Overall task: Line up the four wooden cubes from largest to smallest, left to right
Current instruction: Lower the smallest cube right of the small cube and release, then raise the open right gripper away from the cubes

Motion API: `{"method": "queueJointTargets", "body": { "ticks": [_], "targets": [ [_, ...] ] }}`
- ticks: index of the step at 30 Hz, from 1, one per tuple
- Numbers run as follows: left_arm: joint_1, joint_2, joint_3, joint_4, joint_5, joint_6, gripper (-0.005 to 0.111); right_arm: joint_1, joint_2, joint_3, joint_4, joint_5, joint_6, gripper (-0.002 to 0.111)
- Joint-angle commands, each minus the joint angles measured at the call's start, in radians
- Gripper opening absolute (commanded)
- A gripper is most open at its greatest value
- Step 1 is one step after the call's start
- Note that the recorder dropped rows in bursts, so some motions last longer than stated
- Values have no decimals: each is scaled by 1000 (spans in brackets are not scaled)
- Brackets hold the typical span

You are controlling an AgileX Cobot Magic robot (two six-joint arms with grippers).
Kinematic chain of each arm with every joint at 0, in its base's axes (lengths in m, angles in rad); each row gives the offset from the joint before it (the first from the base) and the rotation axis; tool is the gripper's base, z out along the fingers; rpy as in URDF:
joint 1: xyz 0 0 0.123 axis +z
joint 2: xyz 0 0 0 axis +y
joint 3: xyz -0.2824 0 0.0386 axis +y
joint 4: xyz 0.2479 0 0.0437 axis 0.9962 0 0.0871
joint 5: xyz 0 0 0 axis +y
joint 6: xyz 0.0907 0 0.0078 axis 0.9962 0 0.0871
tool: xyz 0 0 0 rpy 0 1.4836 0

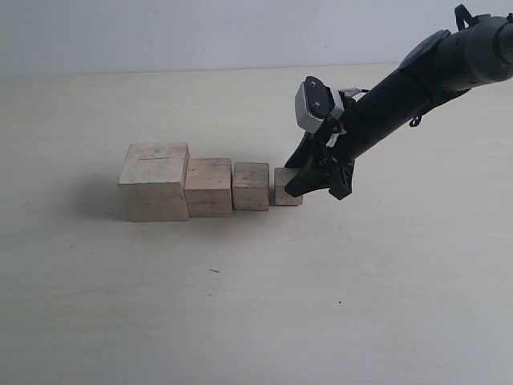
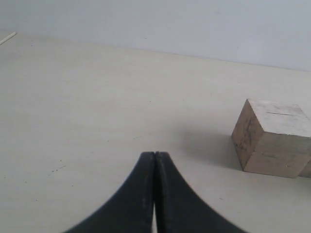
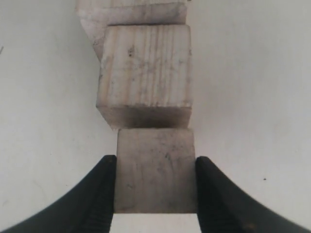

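The smallest cube (image 3: 155,174) is clamped on two opposite sides by the right gripper (image 3: 155,165), jaws part-way open, pads flat against the wood. It is placed on the table (image 1: 256,305) at the right end of the row. Just beyond it, the third cube (image 1: 251,186) is seen. Next the second cube (image 1: 208,187) is set right against that, and farthest along the largest cube (image 1: 155,181) is found, a thin saw-line (image 2: 281,114) marked on top. Big to small, left to right, is how the line is read. Well off to the left, the left gripper (image 2: 155,158) is held fully closed, with nothing caught between its fingers.
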Motion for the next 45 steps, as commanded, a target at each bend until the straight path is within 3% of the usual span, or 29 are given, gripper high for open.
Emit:
{"method": "queueJointTargets", "body": {
  "ticks": [1,6,16,22,31,33,38,40,43,45],
  "targets": [
    [-6,-6,3,-9,-11,1,0,2,24,2,11,-10,-29,0],
    [-6,-6,3,-9,-11,1,0,2,30,2,30,-10,-29,12],
    [-6,-6,3,-9,-11,1,0,2,30,2,38,20,-27,56],
    [-6,-6,3,-9,-11,1,0,2,11,2,38,20,0,65],
    [-6,-6,3,-9,-11,1,0,2,-112,2,38,20,118,65],
    [-6,-6,3,-9,-11,1,0,2,-156,2,-7,0,238,64],
    [-6,-6,3,-9,-11,1,0,2,-175,2,-358,-69,1073,54],
    [-6,-6,3,-9,-11,1,0,2,-175,2,-415,-64,1341,43],
    [-6,-6,3,-9,-11,1,0,4,-175,2,-415,-47,1550,2],
    [-6,-6,3,-9,-11,1,0,28,-175,2,-426,-45,1577,0]
  ]
}}
